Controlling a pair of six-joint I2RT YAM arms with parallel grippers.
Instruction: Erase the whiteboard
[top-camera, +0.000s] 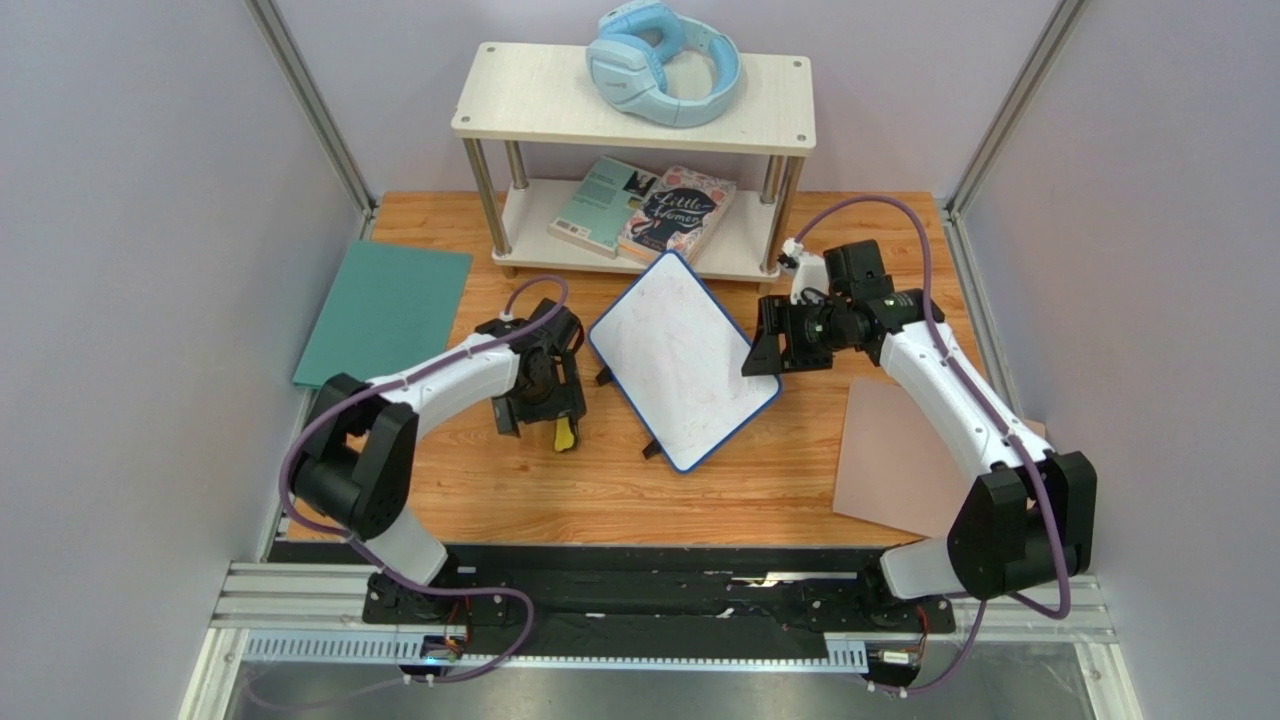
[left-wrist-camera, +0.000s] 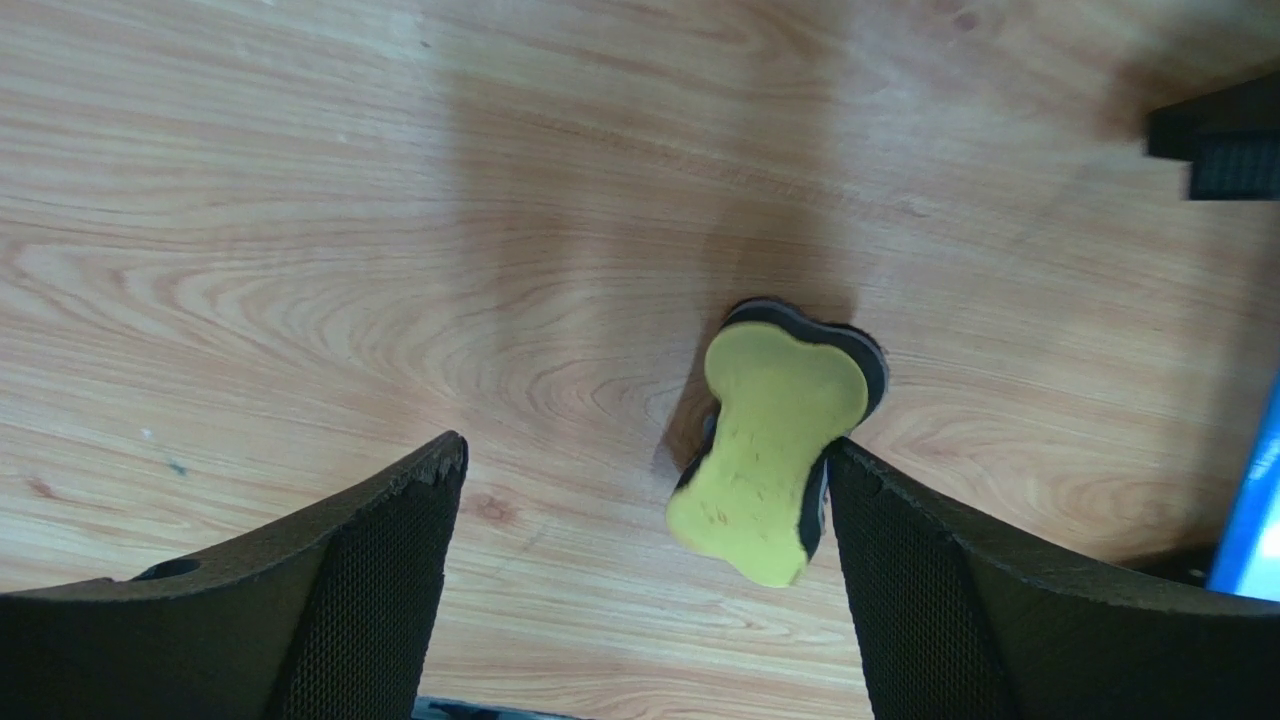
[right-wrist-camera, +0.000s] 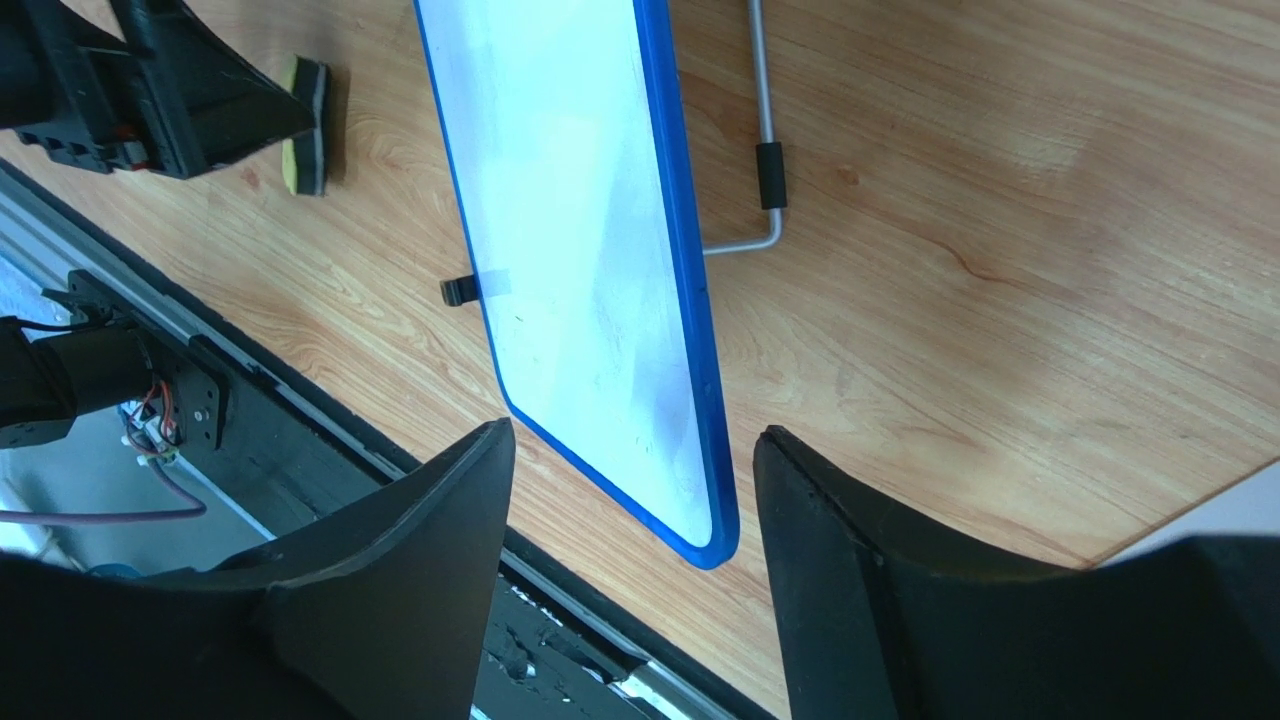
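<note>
Two arms low over the table (top-camera: 496, 495), one each side of the whiteboard (top-camera: 684, 360). The board sits mid-table, turned corner-on to me and propped face-up on its wire stand (right-wrist-camera: 759, 120) and small black feet.

L gripper (left-wrist-camera: 643, 458): jaws wide, pointing straight down. The eraser (left-wrist-camera: 774, 435) lies on the wood between the fingers, yellow side toward the wrist cam and hard against the right-hand finger. The other finger is well clear, so nothing is held. The eraser is just beside the board's left edge, prob. so it's handy for wiping.

R gripper (right-wrist-camera: 634, 438): jaws apart, straddling the board's blue rim at the right corner. I see no squeeze. My guess is it's placed there to steady the board, since a propped board would slide under a wipe.

Board face is mostly white w/ a faint pink haze. I judge the erase near done or done, but can't rule out residue from the overhead view.

Teal sheet (top-camera: 383, 308) and pink sheet (top-camera: 887, 450) lie flat at the sides, apart from the board.
</note>
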